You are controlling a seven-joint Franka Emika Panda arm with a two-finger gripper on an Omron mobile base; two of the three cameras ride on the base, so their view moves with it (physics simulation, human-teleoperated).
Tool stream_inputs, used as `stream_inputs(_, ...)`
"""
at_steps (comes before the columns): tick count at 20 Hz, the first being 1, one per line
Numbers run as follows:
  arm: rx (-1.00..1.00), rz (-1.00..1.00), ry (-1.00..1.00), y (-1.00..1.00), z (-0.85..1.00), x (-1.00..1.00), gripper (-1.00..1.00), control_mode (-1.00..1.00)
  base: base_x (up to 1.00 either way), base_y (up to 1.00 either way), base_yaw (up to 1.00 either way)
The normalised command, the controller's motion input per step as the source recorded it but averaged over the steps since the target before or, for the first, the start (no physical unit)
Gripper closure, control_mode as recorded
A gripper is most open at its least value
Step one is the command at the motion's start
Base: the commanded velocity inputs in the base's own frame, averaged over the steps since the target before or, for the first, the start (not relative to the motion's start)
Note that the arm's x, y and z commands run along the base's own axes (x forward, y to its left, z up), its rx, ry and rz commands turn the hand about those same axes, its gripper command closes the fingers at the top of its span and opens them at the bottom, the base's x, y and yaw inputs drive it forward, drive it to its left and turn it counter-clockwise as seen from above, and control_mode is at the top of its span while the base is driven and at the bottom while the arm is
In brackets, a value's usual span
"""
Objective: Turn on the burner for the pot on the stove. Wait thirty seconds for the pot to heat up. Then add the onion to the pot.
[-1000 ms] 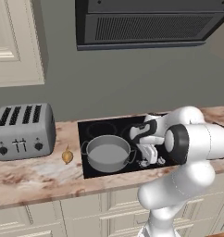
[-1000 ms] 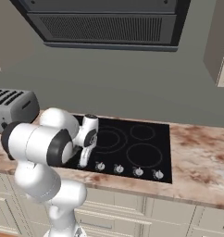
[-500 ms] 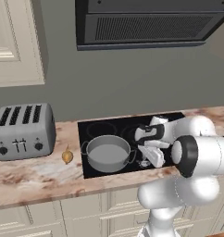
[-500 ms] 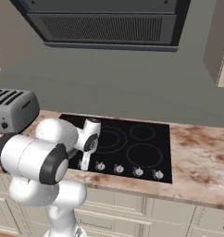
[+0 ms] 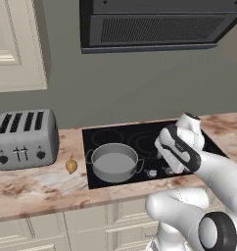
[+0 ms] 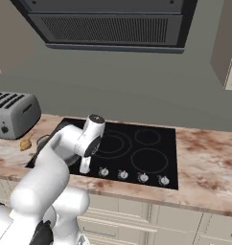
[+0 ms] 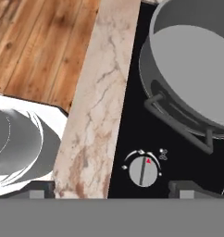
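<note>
A marble counter [image 5: 37, 188] runs under a dark hood, with the black stove [image 6: 151, 143] set into it and a silver toaster [image 5: 23, 138] at the far left. The gripper [image 7: 110, 189] hangs low over the near edge of the stove, with its two tips spread wide and nothing between them, directly above the leftmost knob [image 7: 143, 171]. The pot [image 5: 114, 161] stands on the near left ring, just beyond that knob, and it looks empty inside. The onion [image 5: 71, 164] lies on the counter between the toaster and the pot, to the left of the gripper, so I judge the arm must later reach left past the pot to it.
</note>
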Motion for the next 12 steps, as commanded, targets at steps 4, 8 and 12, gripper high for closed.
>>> stream_inputs(4,0.04,0.0,0.18,0.0,1.0,0.15,-1.0,-1.0,0.0,0.0,0.0)
stream_inputs(8,0.0,0.0,0.27,0.01,0.98,0.27,-1.0,-1.0,0.0,0.0,0.0)
stream_inputs(12,0.0,0.0,0.22,0.0,0.65,0.16,-1.0,-1.0,0.0,0.0,0.0)
